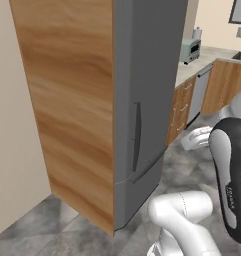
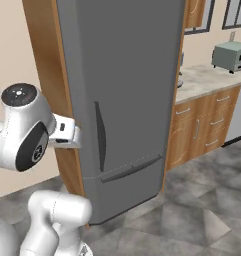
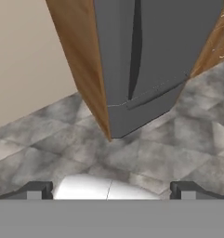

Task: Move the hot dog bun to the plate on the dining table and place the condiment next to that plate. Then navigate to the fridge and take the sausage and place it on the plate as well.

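Observation:
The fridge [image 1: 147, 100] stands right in front of me, tall, with wood-grain side panels and grey doors that are shut. In the right base view the fridge [image 2: 127, 90] shows a dark vertical handle [image 2: 99, 135] and a lower drawer front. The hand view looks down at the fridge [image 3: 155, 46] and its foot. My gripper [image 3: 111, 190] is open, its two dark fingertips [image 3: 36, 189] standing wide apart with nothing between them, some way back from the doors. The sausage is hidden. The hot dog bun, plate, condiment and dining table are out of view.
A beige wall [image 1: 12, 125] runs left of the fridge. To its right stand wood cabinets [image 2: 202, 127] under a pale counter with a toaster oven [image 2: 231, 55]. Grey tiled floor [image 3: 146, 153] lies open before the fridge.

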Controlling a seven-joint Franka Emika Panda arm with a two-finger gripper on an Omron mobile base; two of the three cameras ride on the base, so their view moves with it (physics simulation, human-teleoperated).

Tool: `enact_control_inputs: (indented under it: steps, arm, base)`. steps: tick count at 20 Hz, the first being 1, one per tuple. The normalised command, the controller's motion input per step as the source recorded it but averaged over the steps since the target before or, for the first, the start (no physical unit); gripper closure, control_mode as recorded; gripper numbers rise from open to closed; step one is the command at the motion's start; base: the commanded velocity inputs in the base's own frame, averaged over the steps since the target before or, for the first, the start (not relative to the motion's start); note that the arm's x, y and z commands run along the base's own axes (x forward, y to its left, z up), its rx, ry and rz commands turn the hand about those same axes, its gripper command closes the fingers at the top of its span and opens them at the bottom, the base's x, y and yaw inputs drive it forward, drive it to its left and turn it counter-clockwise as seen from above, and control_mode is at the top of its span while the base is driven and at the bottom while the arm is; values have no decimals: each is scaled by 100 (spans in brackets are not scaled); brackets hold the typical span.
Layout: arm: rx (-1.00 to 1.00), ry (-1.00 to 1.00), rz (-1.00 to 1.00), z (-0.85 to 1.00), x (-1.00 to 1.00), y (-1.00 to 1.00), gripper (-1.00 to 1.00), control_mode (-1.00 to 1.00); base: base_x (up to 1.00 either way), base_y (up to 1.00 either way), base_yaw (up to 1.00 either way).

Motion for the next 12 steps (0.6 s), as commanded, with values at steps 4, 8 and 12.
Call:
enact_control_inputs:
  steps: [4,8,12]
  arm:
    - [1,0,22,-2,100,-10,-100,-100]
    - [6,-1,20,-18,100,0,-100,-100]
    - [4,0,7,-32,100,5,-100,-100]
  base:
    - [0,0,0]
    - [0,0,0]
    - [0,0,0]
